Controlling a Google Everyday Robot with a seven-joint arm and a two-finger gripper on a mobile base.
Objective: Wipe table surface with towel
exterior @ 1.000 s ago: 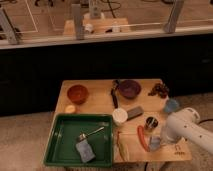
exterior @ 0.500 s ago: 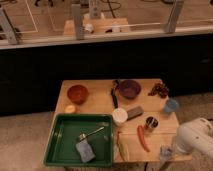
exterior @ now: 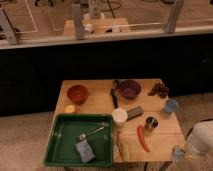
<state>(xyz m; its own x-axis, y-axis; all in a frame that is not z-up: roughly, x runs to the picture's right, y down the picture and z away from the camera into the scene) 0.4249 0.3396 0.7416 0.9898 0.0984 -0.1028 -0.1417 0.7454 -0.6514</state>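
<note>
A wooden table stands in the middle of the camera view. A blue-grey folded cloth, perhaps the towel, lies in a green tray at the table's front left, beside a metal spoon. My white arm is at the bottom right, off the table's front right corner. My gripper hangs low by that corner, far from the cloth.
On the table are an orange bowl, a purple bowl, a black utensil, dark grapes, a blue cup, a white cup, a grey block, a metal can and a red chili.
My arm has drawn back from over the table's right side, down and to the right, to the bottom right corner. The objects on the table have not moved.
</note>
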